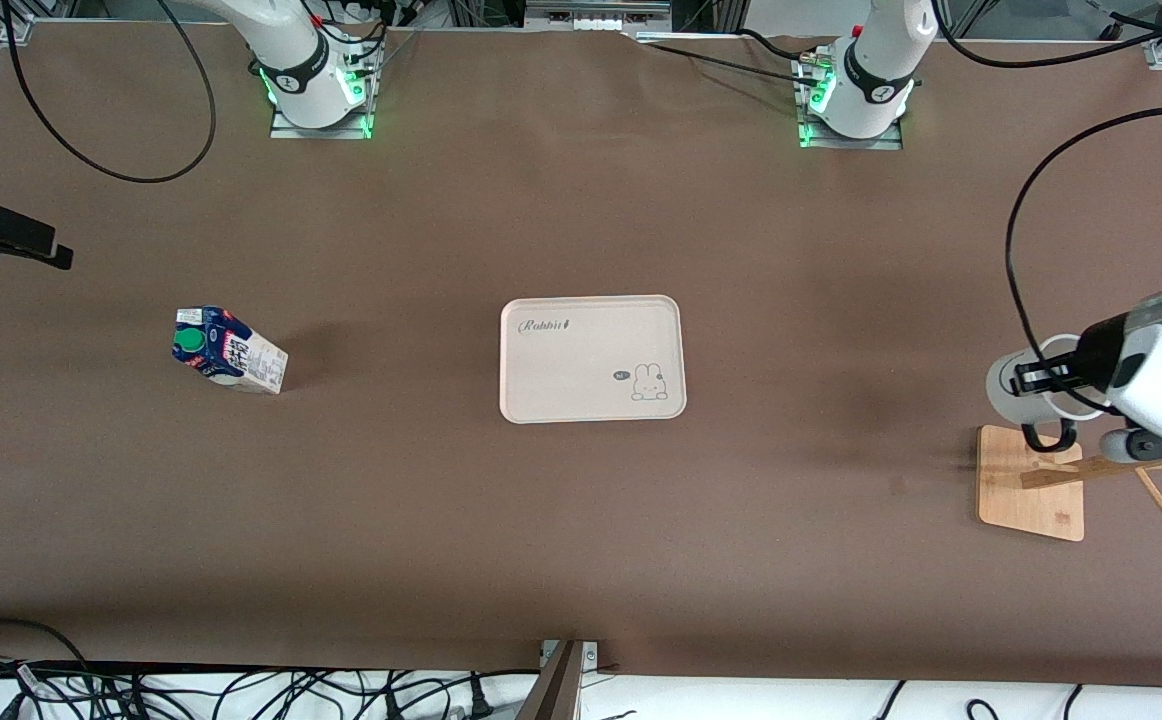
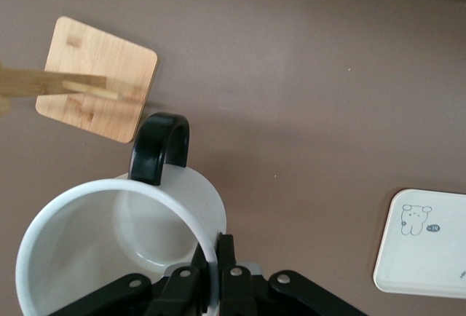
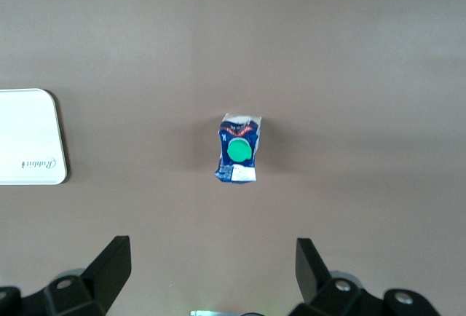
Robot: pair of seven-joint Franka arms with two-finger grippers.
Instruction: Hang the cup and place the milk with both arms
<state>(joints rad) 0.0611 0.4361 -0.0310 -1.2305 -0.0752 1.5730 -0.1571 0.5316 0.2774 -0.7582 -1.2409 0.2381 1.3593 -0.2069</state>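
Left gripper pinches the rim of the cup, one finger inside and one outside. It holds the one white cup in the air at the right edge of the front picture, over the corner of the wooden rack. The cup's black handle points toward the rack's base (a flat wooden square with a slanted stick).

Right gripper has its fingers spread wide, high over the one milk. The milk stands at the left of the front picture, near the right arm's end of the table.

One pale tray lies in the middle, with nothing on it. Wide bare brown table lies between the milk, the tray and the rack.
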